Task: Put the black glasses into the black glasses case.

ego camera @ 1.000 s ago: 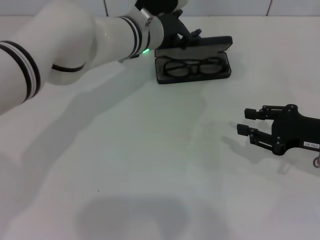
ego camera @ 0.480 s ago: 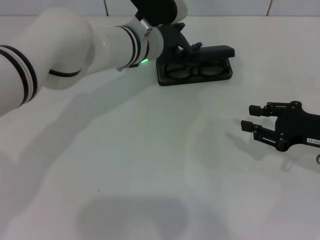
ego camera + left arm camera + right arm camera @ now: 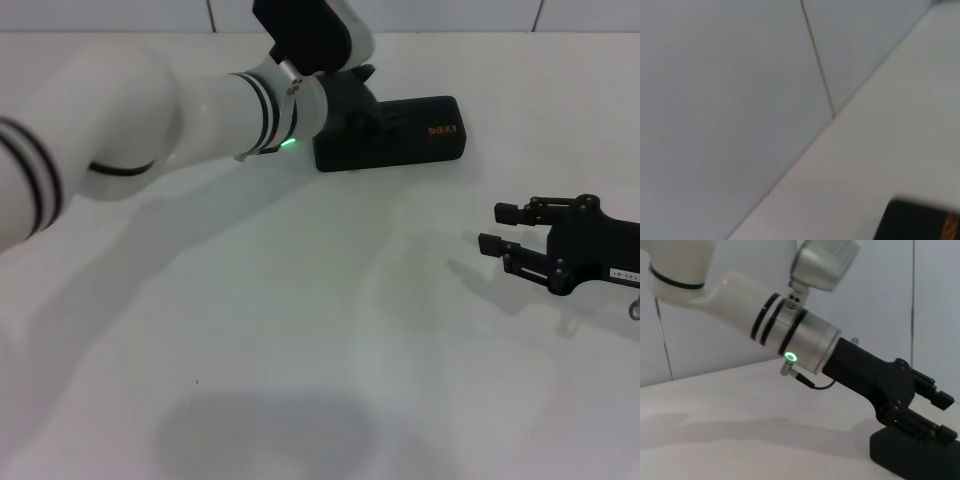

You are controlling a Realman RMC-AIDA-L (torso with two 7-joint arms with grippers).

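While the left gripper (image 3: 372,112) presses it, the black glasses case (image 3: 410,134) lies closed.

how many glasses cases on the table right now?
1. The black glasses case lies closed at the table's far side, lettering up, with the left hand on its left end. The right hand rests apart, near right.

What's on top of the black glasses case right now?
The left gripper rests on the closed lid of the black glasses case, near its left end. The lid hides whatever is inside.
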